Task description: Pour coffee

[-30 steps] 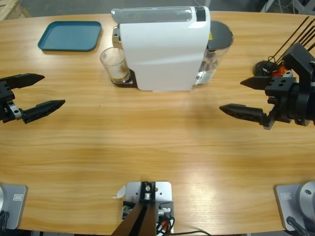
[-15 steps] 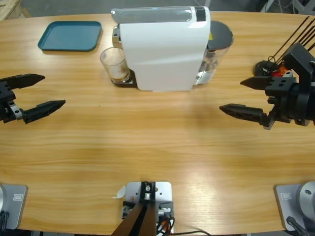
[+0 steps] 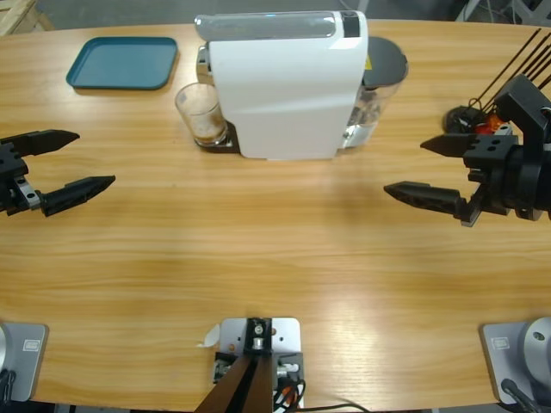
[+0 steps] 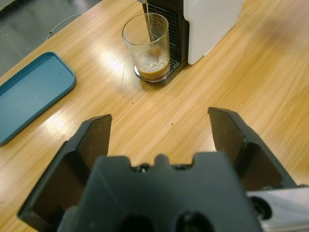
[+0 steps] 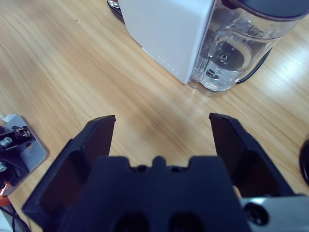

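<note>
Looking down from above, the glass stood under the spout of the white coffee machine, well apart from both grippers. The left gripper came in level from the left edge and the right gripper from the right, each spread wide and holding nothing. Along the left wrist, coffee lay as a thin layer in the glass, ahead of the parted jaws. Along the right wrist, the machine's clear water tank stood beyond the parted jaws.
</note>
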